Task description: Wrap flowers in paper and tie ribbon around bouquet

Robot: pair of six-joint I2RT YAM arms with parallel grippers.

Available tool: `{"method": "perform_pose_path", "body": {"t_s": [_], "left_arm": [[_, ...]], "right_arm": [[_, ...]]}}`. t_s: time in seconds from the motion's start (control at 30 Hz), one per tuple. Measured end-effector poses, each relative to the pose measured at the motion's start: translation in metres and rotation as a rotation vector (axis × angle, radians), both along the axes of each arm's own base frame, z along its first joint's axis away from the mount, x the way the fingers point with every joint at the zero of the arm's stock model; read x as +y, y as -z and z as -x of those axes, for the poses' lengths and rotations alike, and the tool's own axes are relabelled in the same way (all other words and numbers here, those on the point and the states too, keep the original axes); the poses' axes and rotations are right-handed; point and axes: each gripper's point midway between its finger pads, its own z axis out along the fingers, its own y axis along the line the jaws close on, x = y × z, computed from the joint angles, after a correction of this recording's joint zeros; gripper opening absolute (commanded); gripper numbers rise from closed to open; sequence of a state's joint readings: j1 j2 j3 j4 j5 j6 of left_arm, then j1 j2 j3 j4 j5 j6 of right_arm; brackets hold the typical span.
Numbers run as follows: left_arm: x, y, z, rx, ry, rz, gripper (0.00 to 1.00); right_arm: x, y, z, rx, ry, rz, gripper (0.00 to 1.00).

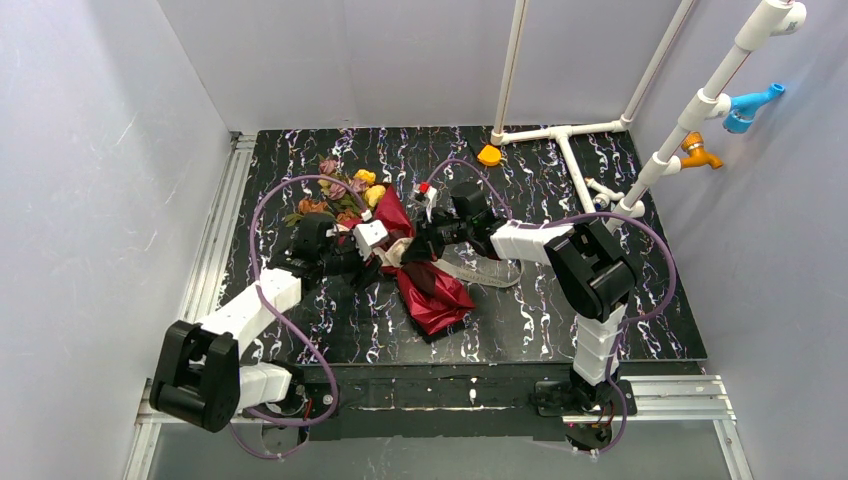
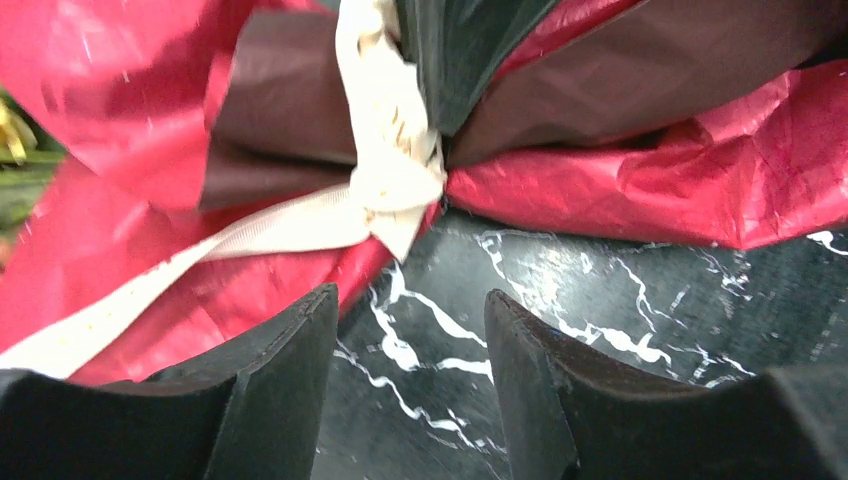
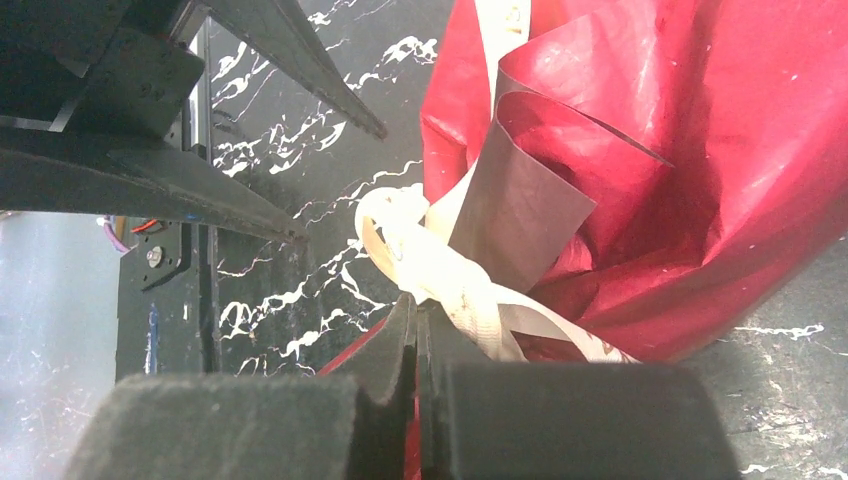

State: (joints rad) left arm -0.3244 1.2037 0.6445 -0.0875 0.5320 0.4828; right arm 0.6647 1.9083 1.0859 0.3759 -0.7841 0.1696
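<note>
While the left pincer (image 2: 410, 295) stands open and empty near the knotted cream fabric ribbon (image 2: 395, 185) on crinkly dark red paper (image 2: 620, 190), the right pincer (image 3: 417, 305) is closed.

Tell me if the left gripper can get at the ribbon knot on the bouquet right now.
Probably yes. The left gripper is open, and the ribbon knot sits just ahead of its fingertips, with only bare table between them.
</note>
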Motion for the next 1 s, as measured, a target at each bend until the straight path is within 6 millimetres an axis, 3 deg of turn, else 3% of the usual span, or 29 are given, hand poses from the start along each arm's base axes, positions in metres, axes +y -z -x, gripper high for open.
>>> {"method": "perform_pose_path", "body": {"t_s": [0.3, 0.57, 0.93, 1.0], "left_arm": [[-0.023, 0.013, -0.012, -0.057, 0.160, 0.051, 0.44], [-0.029, 0.010, -0.017, -0.090, 0.188, 0.074, 0.38], [-0.031, 0.007, -0.026, -0.094, 0.172, 0.079, 0.39], [-0.031, 0.007, -0.027, -0.093, 0.167, 0.078, 0.34]], "right_arm": [[0.002, 0.005, 0.001, 0.006, -0.009, 0.019, 0.01], [0.004, 0.003, 0.002, 0.002, -0.015, 0.018, 0.01], [0.005, 0.003, 0.001, -0.001, -0.016, 0.017, 0.01], [0.005, 0.003, 0.001, 0.000, -0.016, 0.017, 0.01]]}}
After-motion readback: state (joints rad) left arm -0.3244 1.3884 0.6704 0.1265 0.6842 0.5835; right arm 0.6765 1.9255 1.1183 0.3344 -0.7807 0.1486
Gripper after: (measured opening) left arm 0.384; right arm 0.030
